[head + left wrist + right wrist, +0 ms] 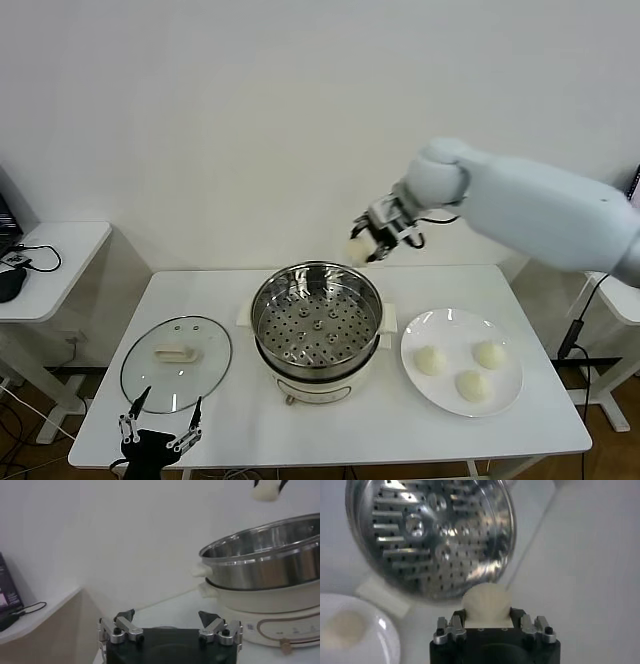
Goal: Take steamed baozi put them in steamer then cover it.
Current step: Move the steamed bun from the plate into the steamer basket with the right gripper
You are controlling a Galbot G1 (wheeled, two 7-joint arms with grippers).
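Counter [330, 430] first: it carries the whole setup, with the steamer [317, 325] at its middle on a cream-white cooker base [315, 385]. The steamer's perforated tray [427, 532] is bare, so no bun has gone in yet. To the robot's left of it lies the glass lid [176, 362], flat on the counter, handle up, well apart from the pot. To the robot's right sits a white plate [505, 395] with three buns [429, 360] on it.

Above and behind the steamer's far rim, the right gripper [378, 240] hangs in the air with its fingers closed around the fourth bun [486, 601], which shows between them in the right wrist view. The left gripper [160, 420] waits low at the counter's near edge, just in front of the lid, fingers spread wide and holding nothing.

By my reading the task is at its beginning: one bun is lifted but not placed, three more wait on the plate, and the covering comes last.
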